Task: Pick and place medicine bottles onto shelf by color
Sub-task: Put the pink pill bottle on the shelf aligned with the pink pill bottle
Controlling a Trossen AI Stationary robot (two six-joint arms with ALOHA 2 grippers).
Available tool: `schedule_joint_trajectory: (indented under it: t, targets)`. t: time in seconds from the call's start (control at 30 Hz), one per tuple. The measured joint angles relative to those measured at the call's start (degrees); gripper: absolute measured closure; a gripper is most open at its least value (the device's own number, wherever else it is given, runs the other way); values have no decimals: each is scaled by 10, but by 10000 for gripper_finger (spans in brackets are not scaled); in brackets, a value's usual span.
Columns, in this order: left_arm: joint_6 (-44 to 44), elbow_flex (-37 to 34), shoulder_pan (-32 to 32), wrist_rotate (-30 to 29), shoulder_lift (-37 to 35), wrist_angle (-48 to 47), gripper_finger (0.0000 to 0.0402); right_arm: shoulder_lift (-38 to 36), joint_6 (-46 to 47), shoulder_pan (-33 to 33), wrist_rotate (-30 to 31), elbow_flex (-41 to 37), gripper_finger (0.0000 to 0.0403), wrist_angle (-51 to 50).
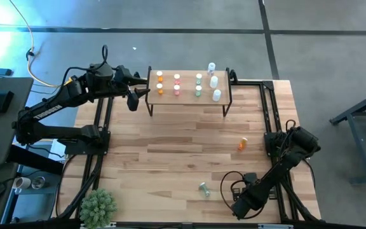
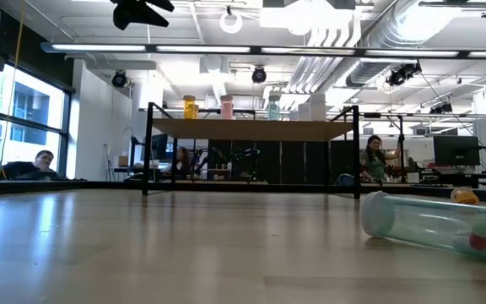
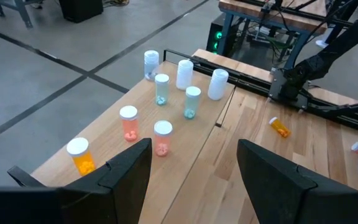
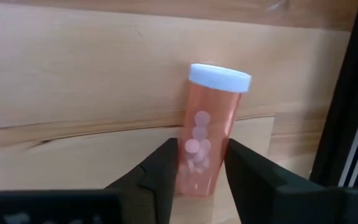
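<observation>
Your right gripper (image 4: 199,167) low at the surface (image 1: 170,152), jaws astride a pink bottle (image 4: 207,140); left gripper (image 3: 194,165) jaws apart.

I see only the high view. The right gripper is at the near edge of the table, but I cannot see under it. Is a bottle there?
Observer: Yes. The right wrist view shows a pink bottle between the right gripper's fingers, which are still closing on it.
Operator: Does the left gripper hold something?
Observer: No. In its wrist view the left gripper is open and empty, above the shelf.
Operator: Does the green bottle on the table stand up?
Observer: No. The low view shows the green bottle lying on its side.
</observation>
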Motion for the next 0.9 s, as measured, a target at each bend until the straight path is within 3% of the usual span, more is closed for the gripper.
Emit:
schedule_joint_trajectory:
  t: [0.17, 0.4, 0.6, 0.73, 0.9]
  targets:
    - [2, 0, 0, 0, 0, 0, 174, 0, -1, 0, 2, 0, 312, 3]
    - [9, 0, 0, 0, 0, 0, 174, -26, -6, 2, 49, -1, 322, 12]
    - [2, 0, 0, 19, 0, 0, 174, -58, -32, -2, 169, -2, 323, 33]
    - [2, 0, 0, 66, 0, 0, 174, -78, -53, -14, 272, -2, 324, 60]
    - [2, 0, 0, 132, 0, 0, 174, -96, -129, -46, 359, -2, 324, 119]
